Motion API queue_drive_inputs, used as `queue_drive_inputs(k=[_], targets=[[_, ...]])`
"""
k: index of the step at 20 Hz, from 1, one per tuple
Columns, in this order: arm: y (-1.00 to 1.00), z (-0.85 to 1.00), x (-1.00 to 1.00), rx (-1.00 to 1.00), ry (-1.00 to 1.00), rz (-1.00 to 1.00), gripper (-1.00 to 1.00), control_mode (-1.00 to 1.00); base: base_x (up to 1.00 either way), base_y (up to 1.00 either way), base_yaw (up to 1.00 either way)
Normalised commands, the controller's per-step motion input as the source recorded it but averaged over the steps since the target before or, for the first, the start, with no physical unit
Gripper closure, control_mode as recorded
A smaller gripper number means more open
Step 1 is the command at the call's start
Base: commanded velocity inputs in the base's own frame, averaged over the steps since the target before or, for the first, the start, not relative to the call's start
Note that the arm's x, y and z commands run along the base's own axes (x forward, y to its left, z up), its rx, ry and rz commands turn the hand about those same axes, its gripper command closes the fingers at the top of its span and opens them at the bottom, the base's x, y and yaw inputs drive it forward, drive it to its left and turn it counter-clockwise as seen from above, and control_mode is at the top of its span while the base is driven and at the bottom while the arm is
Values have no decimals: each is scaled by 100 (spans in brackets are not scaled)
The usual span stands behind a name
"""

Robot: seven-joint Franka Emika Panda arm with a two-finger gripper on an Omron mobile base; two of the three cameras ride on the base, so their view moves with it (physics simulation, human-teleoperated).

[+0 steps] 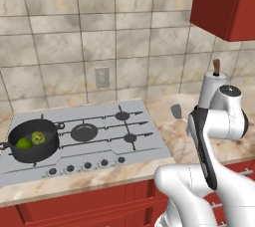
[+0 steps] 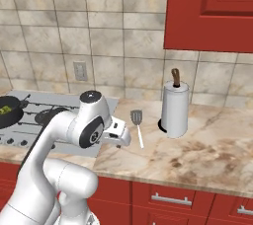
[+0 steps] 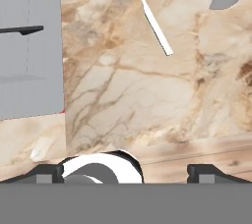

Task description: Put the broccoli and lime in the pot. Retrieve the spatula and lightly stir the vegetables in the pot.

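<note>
1. Your gripper (image 3: 125, 171) hangs over bare marble counter (image 2: 207, 155), jaws spread wide with nothing between them; its two fingertips (image 3: 47, 173) stand far apart at the bottom of the hand view.
2. You have open stone ahead of the hand: the cooktop (image 1: 84, 141) edge runs along the left, the counter's front edge lies just above the fingertips in the hand view.
3. The spatula (image 2: 138, 127) lies flat on the counter between the cooktop and the paper towel roll (image 2: 175, 109), blade toward the wall, apart from both.
4. The pot (image 1: 33, 141) sits on the cooktop's front left burner, holding the lime (image 1: 23, 144) and the broccoli (image 1: 38, 137) side by side.
5. In the left base view your arm covers the spatula's handle; in the hand view the blade is cut off at the top edge, so its outline is probably incomplete there.
</note>
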Motion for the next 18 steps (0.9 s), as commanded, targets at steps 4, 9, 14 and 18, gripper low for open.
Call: queue_drive_inputs(k=[4,9,14,18], targets=[[0,0,0,0,0,0,-100,100,8,1,0],[0,11,59,0,27,0,-100,-100,0,0,0],[-5,4,72,0,18,0,-100,-100,0,0,0],[-33,-12,84,0,5,0,-100,-100,0,0,0]])
